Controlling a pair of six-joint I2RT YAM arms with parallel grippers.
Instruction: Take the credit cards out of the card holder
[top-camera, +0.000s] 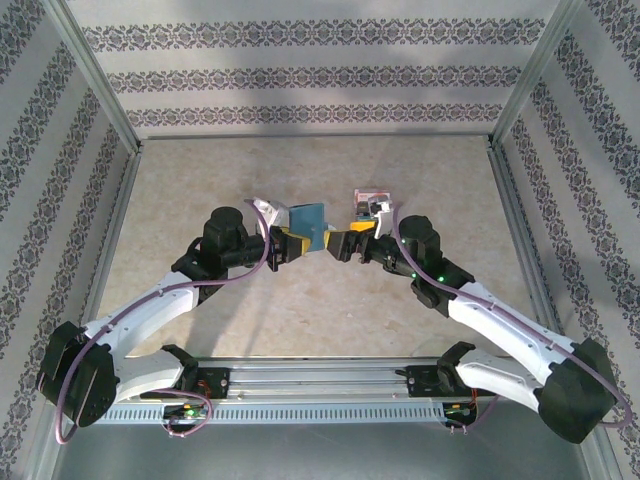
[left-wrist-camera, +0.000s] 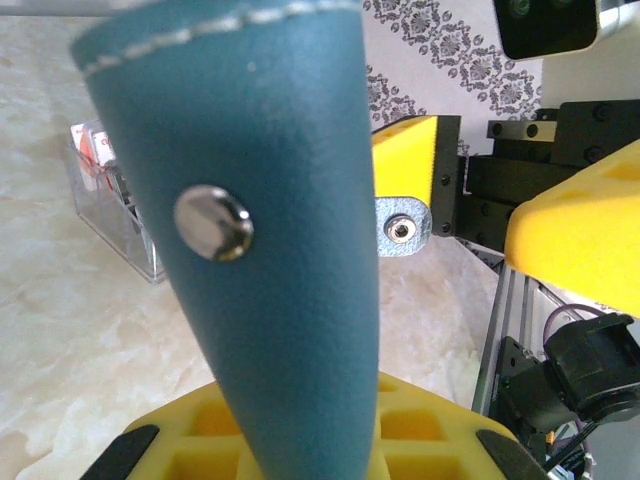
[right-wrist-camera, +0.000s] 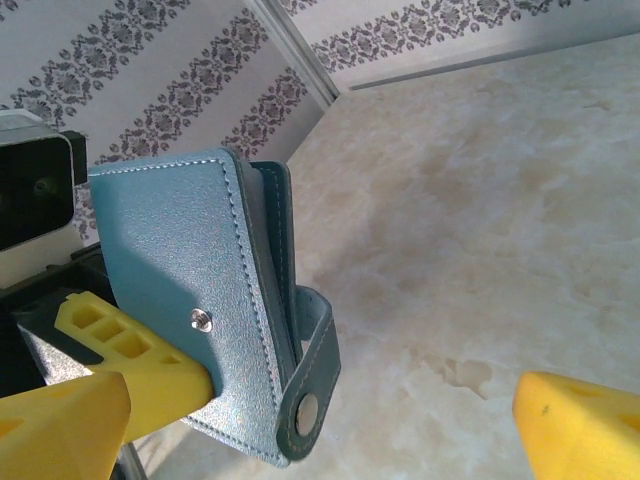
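The teal-blue card holder (top-camera: 308, 222) is held up above the table, folded, its snap tab (right-wrist-camera: 310, 390) undone and hanging loose. My left gripper (top-camera: 290, 240) is shut on it, and one of its yellow fingers (right-wrist-camera: 130, 350) presses the outer face below the snap stud (left-wrist-camera: 213, 222). My right gripper (top-camera: 345, 240) stands open just right of the holder. Its yellow fingertips (right-wrist-camera: 580, 430) are spread wide, with the tab hanging between them and untouched. The credit cards are hidden inside the holder.
A small clear plastic box (top-camera: 370, 197) with red and white contents lies on the marble-look table (top-camera: 320, 310) just behind the right gripper. Patterned walls and metal frame posts close in the table on three sides.
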